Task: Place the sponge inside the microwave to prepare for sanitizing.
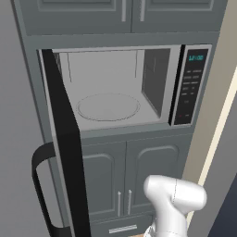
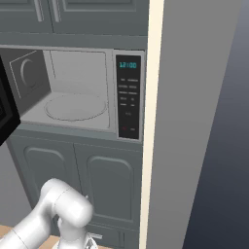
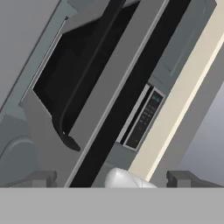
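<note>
Microwave (image 1: 115,88) door (image 1: 65,139) stood swung wide to the left, its curved black handle (image 1: 39,185) facing outward. Cavity was lit, with the round turntable (image 1: 108,107) bare at its floor. Keypad (image 1: 190,85) with teal digits sat on the right of the frame. Grey cabinet doors (image 1: 125,178) lay below the oven, and the white arm (image 1: 173,203) rose in front of them. In the hand view the pincer (image 3: 111,177) was spread wide, fingertips (image 3: 41,177) well apart, pinching nothing, aimed up at the door. Sponge position: cannot tell.
</note>
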You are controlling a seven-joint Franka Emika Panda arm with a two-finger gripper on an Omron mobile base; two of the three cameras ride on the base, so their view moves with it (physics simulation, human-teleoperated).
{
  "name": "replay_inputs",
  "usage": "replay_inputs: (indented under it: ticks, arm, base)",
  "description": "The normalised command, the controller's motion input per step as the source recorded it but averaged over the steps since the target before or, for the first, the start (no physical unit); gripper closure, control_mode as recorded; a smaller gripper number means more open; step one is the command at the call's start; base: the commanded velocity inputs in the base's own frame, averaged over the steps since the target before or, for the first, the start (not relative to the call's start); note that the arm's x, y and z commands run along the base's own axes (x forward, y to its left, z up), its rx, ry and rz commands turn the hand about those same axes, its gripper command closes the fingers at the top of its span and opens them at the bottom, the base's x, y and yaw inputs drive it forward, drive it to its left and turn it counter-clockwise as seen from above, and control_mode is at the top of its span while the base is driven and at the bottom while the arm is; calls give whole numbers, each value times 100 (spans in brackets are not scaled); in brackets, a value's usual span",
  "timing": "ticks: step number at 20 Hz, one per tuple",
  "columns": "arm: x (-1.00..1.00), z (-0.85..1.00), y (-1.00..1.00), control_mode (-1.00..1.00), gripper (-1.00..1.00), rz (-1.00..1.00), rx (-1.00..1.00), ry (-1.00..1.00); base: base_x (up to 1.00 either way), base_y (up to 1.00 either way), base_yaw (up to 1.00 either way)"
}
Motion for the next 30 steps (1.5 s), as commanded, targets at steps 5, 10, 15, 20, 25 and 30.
replay_inputs:
  ticks: [5,10,15,20,25,30]
  arm:
    - [-49,5,-35,-100,-100,10,6,13]
    - [-51,7,-33,-100,-100,16,6,12]
    - [-53,0,-41,-100,-100,28,10,6]
    - [-32,3,-35,-100,-100,25,15,8]
    - [-28,9,-43,-100,-100,20,19,9]
    - [-12,3,-74,-100,-100,21,24,8]
  base:
    - [0,0,0]
    - [0,0,0]
    - [0,0,0]
    - [0,0,0]
    - [0,0,0]
    - [0,0,0]
